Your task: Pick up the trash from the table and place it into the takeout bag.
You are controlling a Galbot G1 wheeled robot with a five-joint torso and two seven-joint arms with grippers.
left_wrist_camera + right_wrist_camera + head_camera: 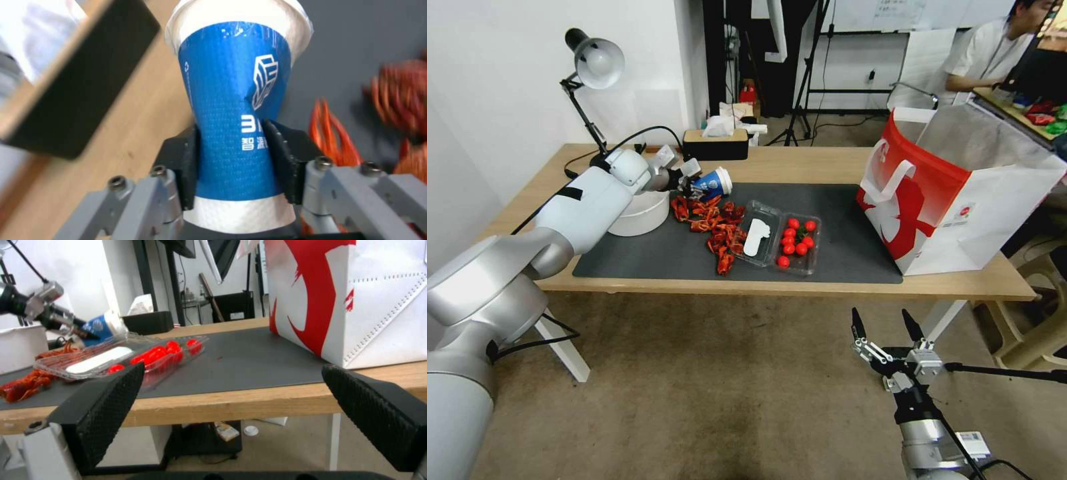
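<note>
One piece of the trash is being carried now, and the rest is lying on the table [800,165], so the task is only beginning as far as I can judge. Nearest to the camera, the right gripper [888,328] is hanging low in front of the table edge, over the carpet, with its jaws wide apart and holding nothing; the pads [111,403] are black with a fine knurled texture. On the dark grey mat [840,253], which is looking matte and slightly rubbery, a clear plastic tray [779,235] is standing open, thin and glossy, with small red round tomatoes [795,239] in one half and a flat white piece in the other. Beside it, the red crinkled scraps [715,225] are spreading in a loose heap. Just behind them the left gripper [695,184] is holding the blue-and-white paper cup [236,100] on its side above the mat, jaws closed on the lower body so that the paper wall is denting inward. The takeout bag [960,207] is standing well apart at the right end of the table, boxy, of stiff red and white paper with a silver lining, its mouth open; I cannot tell what is inside
</note>
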